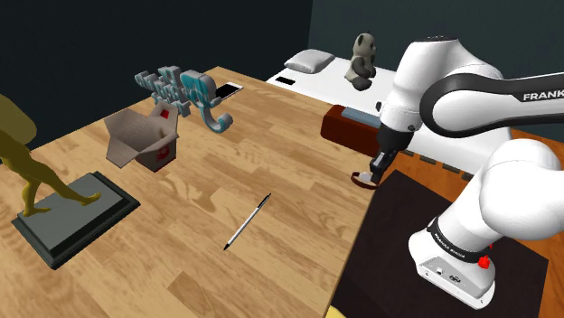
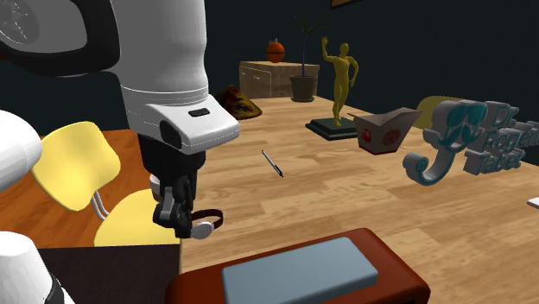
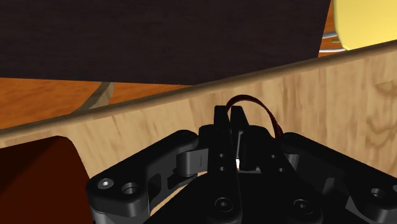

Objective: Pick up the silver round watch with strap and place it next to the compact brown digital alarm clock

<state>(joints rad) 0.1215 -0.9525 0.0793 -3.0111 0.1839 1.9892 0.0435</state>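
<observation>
The jaws are pressed in on the silver round watch [image 2: 201, 230], pinching its dark brown strap so that the case is free beside the fingertips. The watch hangs with them over the edge of the pale wooden worktop [image 2: 345, 199] nearest the stand. The compact reddish-brown alarm clock with a grey-blue face [image 2: 302, 269] lies near the jaws, off to one side and lower than them. As I judge it, the coming move is a short sideways carry and a lowering onto bare wood just beside the clock, not a long reach.
</observation>
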